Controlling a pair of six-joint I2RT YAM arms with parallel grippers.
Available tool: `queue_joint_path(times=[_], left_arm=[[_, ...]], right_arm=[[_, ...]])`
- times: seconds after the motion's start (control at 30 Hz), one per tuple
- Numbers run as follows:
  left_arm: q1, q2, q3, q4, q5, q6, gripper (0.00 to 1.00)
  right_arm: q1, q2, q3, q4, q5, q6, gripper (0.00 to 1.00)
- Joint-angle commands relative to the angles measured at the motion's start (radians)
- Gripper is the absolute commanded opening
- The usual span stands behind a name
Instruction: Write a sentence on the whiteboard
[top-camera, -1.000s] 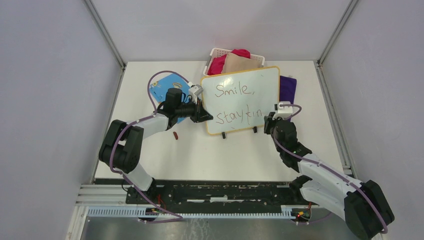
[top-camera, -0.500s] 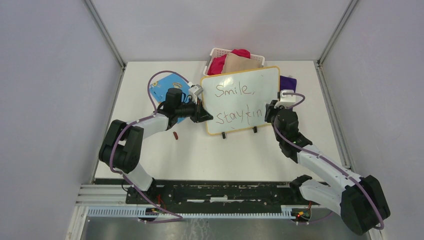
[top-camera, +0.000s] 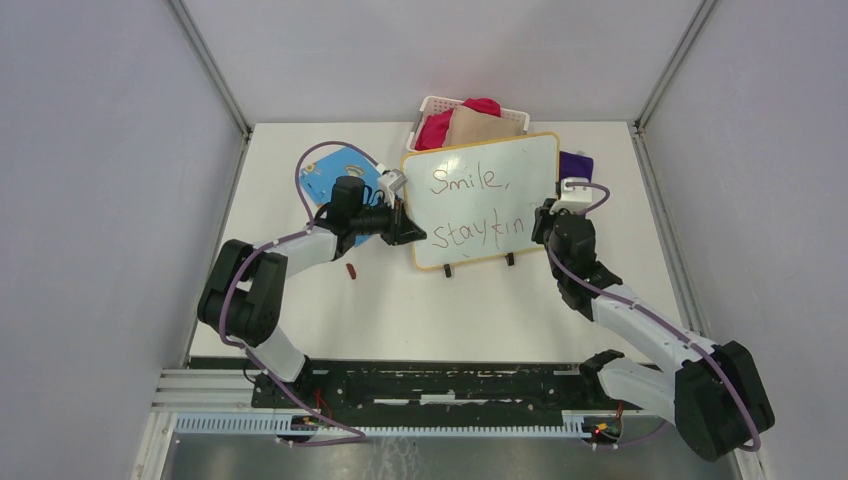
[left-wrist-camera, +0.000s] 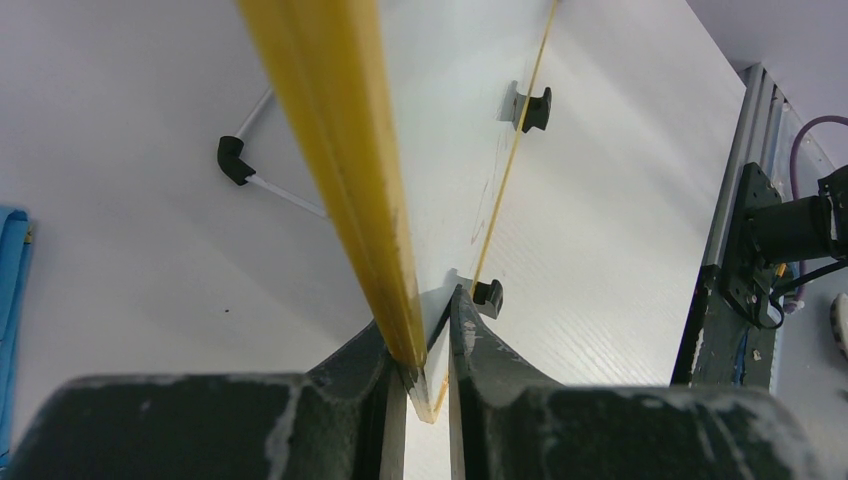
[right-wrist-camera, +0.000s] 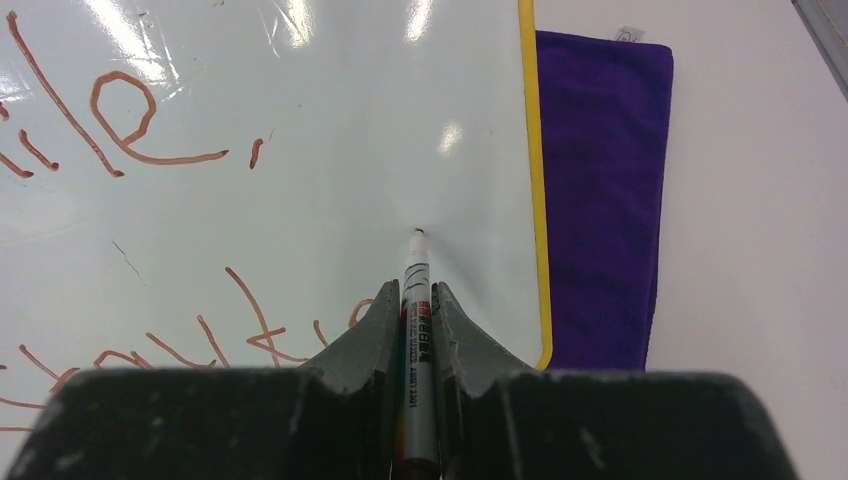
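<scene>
Whiteboard (top-camera: 480, 200) stands upright at the far middle of the table (top-camera: 400, 310), its left edge pinched in your left gripper (left-wrist-camera: 425, 312). Your right gripper (right-wrist-camera: 413, 290) is closed on the marker (right-wrist-camera: 416, 265), its tip at the board near the right edge, past the sentence (top-camera: 478, 208), which reads "Smile, stay kin". Little room is left there, so the last letter may run off the edge. Pressing hard could tip the board or slide the marker in the jaws.
</scene>
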Motion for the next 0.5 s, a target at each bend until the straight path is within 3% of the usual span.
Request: queue_joint_path(times=[0.0, 0.47], left_arm=[[-0.028, 0.037, -0.029, -0.171, -0.176, 0.126, 0.02], [-0.031, 0.038, -0.028, -0.173, -0.180, 0.127, 0.02]], right_arm=[[-0.007, 0.006, 0.009, 0.055, -0.005, 0.006, 0.00], [-0.008, -0.036, -0.091, 0.048, -0.011, 0.038, 0.00]])
